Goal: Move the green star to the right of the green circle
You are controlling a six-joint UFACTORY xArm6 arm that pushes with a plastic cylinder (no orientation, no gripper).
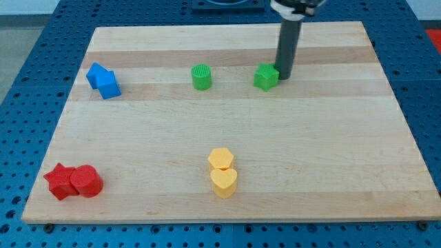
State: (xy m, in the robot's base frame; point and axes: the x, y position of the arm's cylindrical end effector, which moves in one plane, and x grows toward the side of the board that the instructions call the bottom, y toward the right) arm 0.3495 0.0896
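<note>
The green star [265, 77] lies on the wooden board near the view's top, right of centre. The green circle [201, 76], a short cylinder, stands to its left with a clear gap between them. My tip [284, 76] is at the end of the dark rod, touching or almost touching the star's right side.
Two blue blocks [103, 80] sit together at the view's upper left. A red star [60, 181] and a red cylinder [86, 182] touch at the lower left. A yellow hexagon [220, 159] and a yellow heart [223, 182] touch at the bottom centre. The board [331, 151] ends behind the upper part of the rod.
</note>
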